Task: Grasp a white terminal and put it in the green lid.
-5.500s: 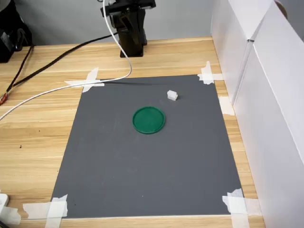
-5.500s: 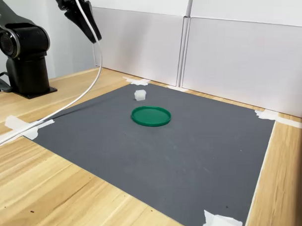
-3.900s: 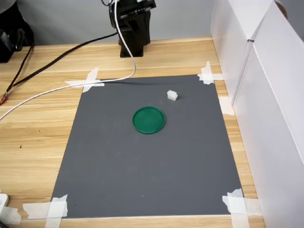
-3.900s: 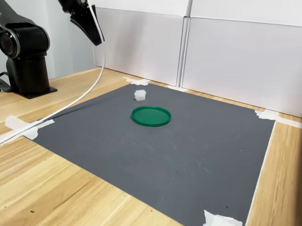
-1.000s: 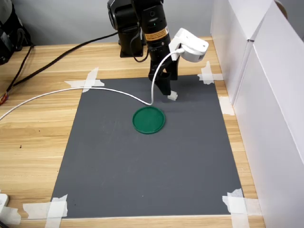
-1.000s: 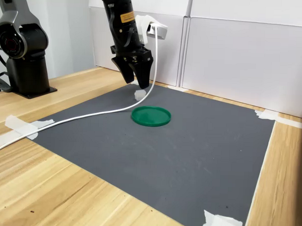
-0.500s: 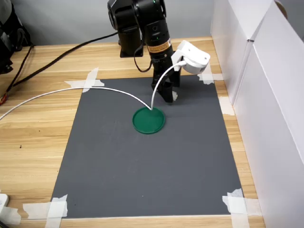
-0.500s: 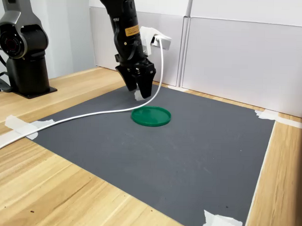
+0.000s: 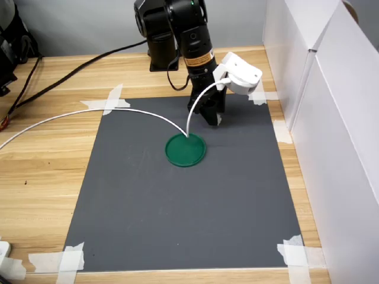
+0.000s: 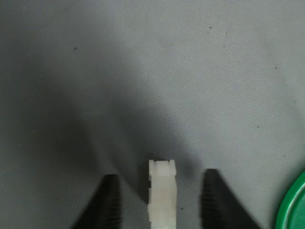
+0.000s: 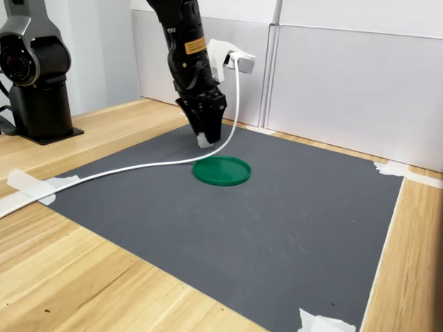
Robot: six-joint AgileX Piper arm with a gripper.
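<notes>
A grey mat (image 9: 177,213) taped to a wooden table (image 9: 41,177) fills the lower and middle part of the first exterior view; its near half is bare. A taped corner (image 9: 71,258) sits at the lower left, another (image 9: 296,254) at the lower right.

Almost at the centre of that frame lies the lid (image 9: 185,149), a flat green disc with nothing in it. In the second exterior view the lid (image 11: 221,170) is left of centre, and a white cable (image 11: 112,173) trails from the arm across the mat toward the left edge.

Just beyond the lid, the gripper (image 9: 214,118) points down at the mat. In the wrist view the terminal (image 10: 162,195) lies on the mat at the bottom centre, between the two dark fingertips (image 10: 110,200), with a clear gap on each side. The jaws are apart and grip nothing. The lid's rim (image 10: 291,205) shows at the lower right corner.

In the second exterior view the terminal (image 11: 203,142) peeks out at the fingertips, upper left of the lid.

The step in hand looks like the grasp itself: the gripper is placed around the terminal but not yet closed. The next move calls for closing squarely on the small piece, then a short lift and carry to the lid nearby.

Farthest back, the arm's black base (image 9: 160,35) stands at the top of the first exterior view, with white panels (image 9: 331,89) on the right.
</notes>
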